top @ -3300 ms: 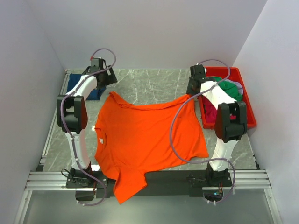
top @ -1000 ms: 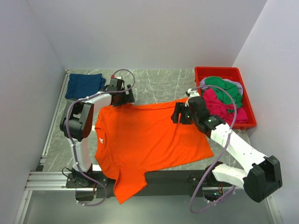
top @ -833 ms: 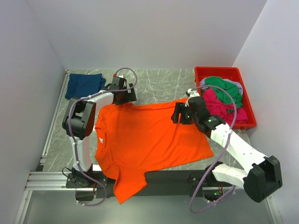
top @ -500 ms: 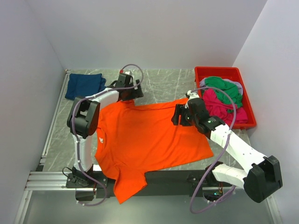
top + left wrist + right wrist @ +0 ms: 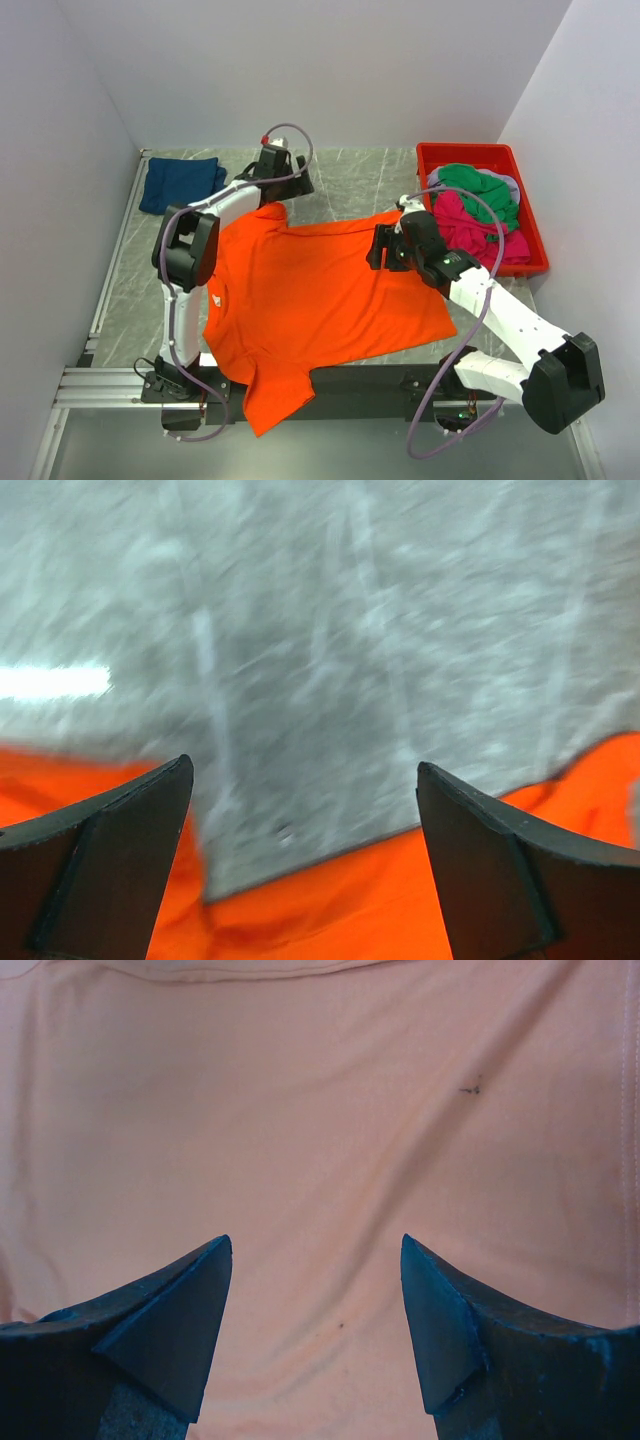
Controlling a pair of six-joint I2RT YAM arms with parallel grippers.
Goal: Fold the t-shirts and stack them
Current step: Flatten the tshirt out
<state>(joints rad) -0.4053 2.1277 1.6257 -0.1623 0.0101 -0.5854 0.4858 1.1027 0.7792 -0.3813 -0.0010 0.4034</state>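
Swinging farther toward the back wall, the left hand [image 5: 305,780] now hangs over bare grey surface [image 5: 350,185] just past the far edge of the orange shirt [image 5: 310,300], fingers spread wide, gripping nothing. The right hand [image 5: 315,1250] is over the shirt's far right part, fingers likewise apart. The orange shirt lies spread out mid-surface, one end drooping over the near edge. A navy shirt [image 5: 180,183] sits far left.
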